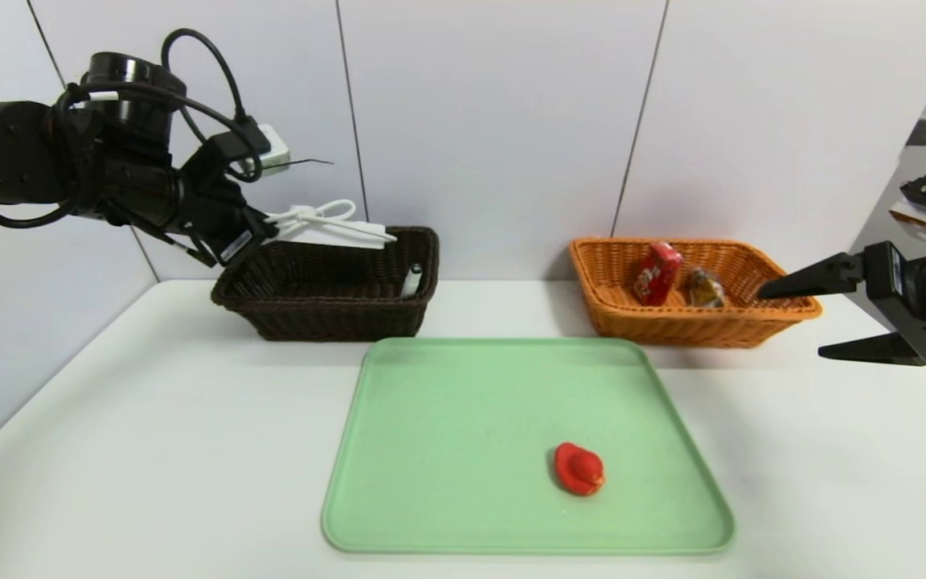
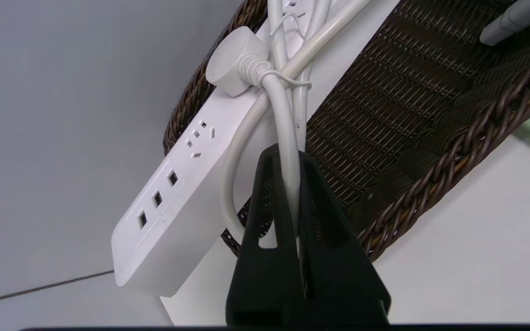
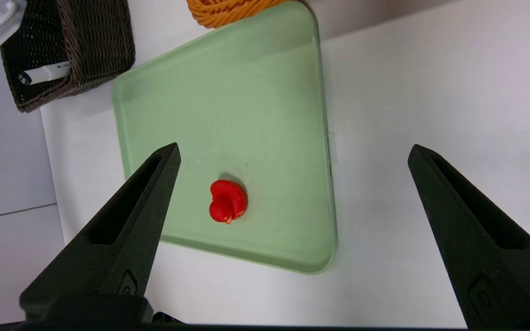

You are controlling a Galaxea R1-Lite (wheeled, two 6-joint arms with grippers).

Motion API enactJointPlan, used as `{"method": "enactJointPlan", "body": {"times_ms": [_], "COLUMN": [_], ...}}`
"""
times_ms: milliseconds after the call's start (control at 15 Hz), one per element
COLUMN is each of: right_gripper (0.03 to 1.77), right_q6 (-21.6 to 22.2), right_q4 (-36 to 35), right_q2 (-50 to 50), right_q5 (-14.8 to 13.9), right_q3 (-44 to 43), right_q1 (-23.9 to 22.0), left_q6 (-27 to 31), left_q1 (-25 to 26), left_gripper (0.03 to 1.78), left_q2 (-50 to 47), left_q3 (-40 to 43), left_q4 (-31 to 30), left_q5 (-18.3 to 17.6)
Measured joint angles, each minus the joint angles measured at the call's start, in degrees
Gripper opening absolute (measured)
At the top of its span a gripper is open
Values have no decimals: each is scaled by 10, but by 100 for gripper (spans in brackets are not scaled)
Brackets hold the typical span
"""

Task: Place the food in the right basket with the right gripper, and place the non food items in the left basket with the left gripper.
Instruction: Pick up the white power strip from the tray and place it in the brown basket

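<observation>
While the left gripper [image 2: 288, 184] hangs over the left end of the dark brown basket [image 1: 326, 314], its 2 fingers are clamped on the white cord [image 2: 285, 133] of the power strip [image 2: 173, 197]. This long white strip hangs tilted by its cord above the basket — one end sticks out over the edge, the other end reaches over the inside, and the round plug [image 2: 235, 59] is tied to the cord bundle on top of it. Inside the same basket, at its right end, the white marker [image 1: 411, 281] leans against the wall.

On the white table [image 1: 149, 418], in front of both baskets, lies the green tray [image 1: 447, 418]. Only 1 thing is on it: the small red rubber duck [image 1: 579, 468], near the front right part.

Farther to the right stands the orange basket [image 1: 672, 326]. It holds the 2 food items — the red drink carton [image 1: 657, 273] stands leaning, and the clear packet of brown snack [image 1: 705, 287] is just beside it on the right.

At the far right, the right gripper [image 1: 792, 322] hovers above the table beside the right end of the orange basket, with its fingers spread wide and nothing between them.
</observation>
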Motion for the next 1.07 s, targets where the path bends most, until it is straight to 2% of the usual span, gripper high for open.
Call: {"method": "enactJointPlan", "body": {"times_ms": [400,733,1067], "right_gripper": [171,171,171], "right_q6": [-1,0,1], "right_q4": [-1,-1,0], "right_q2": [9,12,15], "right_q5": [0,1,2], "right_q3": [2,2,3], "right_q1": [-14,-15,-15], "left_q6": [93,129,156], "left_q1": [-1,-1,-2], "left_gripper": [8,8,8], "left_q2": [19,60,84], "left_q3": [-19,-100,-114], "left_q4": [5,44,73], "left_q5": [0,3,10]}}
